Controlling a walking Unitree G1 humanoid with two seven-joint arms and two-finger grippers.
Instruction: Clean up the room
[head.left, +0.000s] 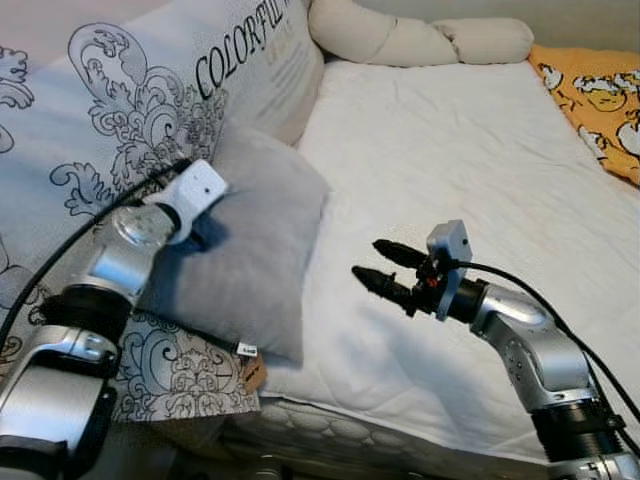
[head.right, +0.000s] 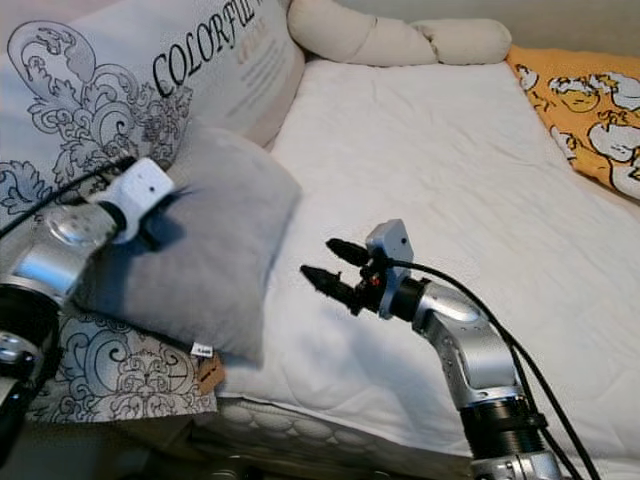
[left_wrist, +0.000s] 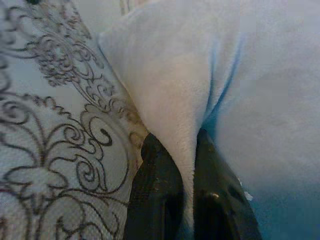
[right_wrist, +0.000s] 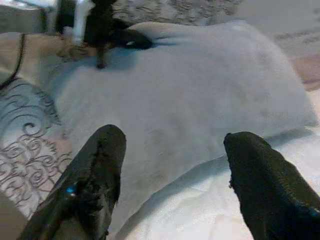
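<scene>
Bedding takes up nearly all of the scene: a white mattress runs from near to far, with a long cream bolster across its far end and an orange patterned blanket at the far right edge. On the left a large printed pillow with black scrollwork leans against the side, and a smaller grey cushion lies against it at the near left of the mattress.

Tidying looks barely under way, as I judge it. The left gripper is clamped on a fold at the cushion's left edge, its black fingers pinching the fabric between them, so the cushion is held but not yet lifted clear; it rests on the mattress and against the printed pillow. The right gripper hovers over the mattress just right of the cushion with its fingers spread apart and nothing between them, pointed at the cushion's near right side. Where the cushion belongs, and anything else needing clearing, is left to do.

Most of the room lies outside the pictures, so other clutter cannot be judged. The printed pillow's lettering is cut off at the top, and a small tag at the cushion's near corner is too small to read.
</scene>
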